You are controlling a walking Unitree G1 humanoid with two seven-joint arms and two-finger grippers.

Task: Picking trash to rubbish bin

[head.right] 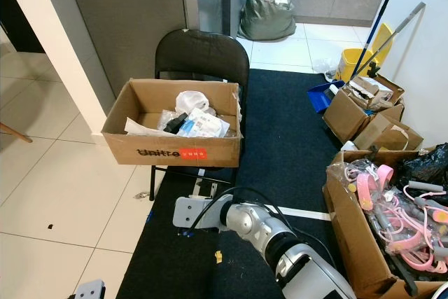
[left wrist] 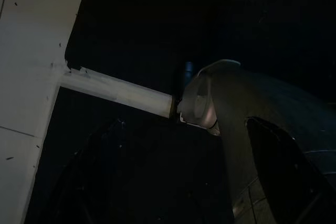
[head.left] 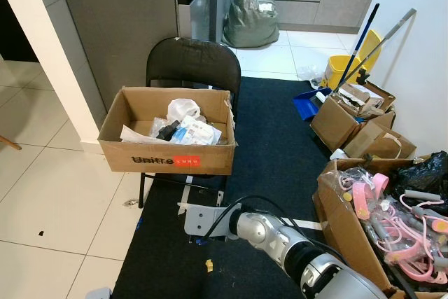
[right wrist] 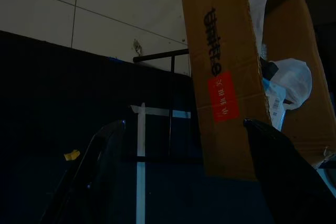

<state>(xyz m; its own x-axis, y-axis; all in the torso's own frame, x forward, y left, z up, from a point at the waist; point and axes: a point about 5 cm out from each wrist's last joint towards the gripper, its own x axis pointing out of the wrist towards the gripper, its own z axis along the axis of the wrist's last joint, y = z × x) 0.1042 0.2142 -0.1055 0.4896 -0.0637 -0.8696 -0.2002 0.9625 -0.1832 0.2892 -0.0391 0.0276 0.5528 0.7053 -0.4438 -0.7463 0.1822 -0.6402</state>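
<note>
Box (head.left: 168, 148) parked on chair (head.left: 193, 64), centre-left of frame, at handy height as the bin, already holding wrappers (head.left: 183, 127). Yellow scrap (head.left: 208, 265) on dark mat (head.left: 269, 138), bottom centre, probably the trash to pick. Right gripper (right wrist: 184, 182) low at bottom centre, arm bent inward, fingers spread, empty. Left gripper (left wrist: 178, 182) hanging idle, likewise spread.

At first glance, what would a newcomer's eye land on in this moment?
First, the open cardboard box with black lettering and a red label, resting on a black folding chair at centre and holding white plastic bags and wrappers. Next, the robot's silver right arm reaching over the dark mat below it. At right, a box of pink items, and at bottom centre a tiny yellow scrap on the mat.
</note>
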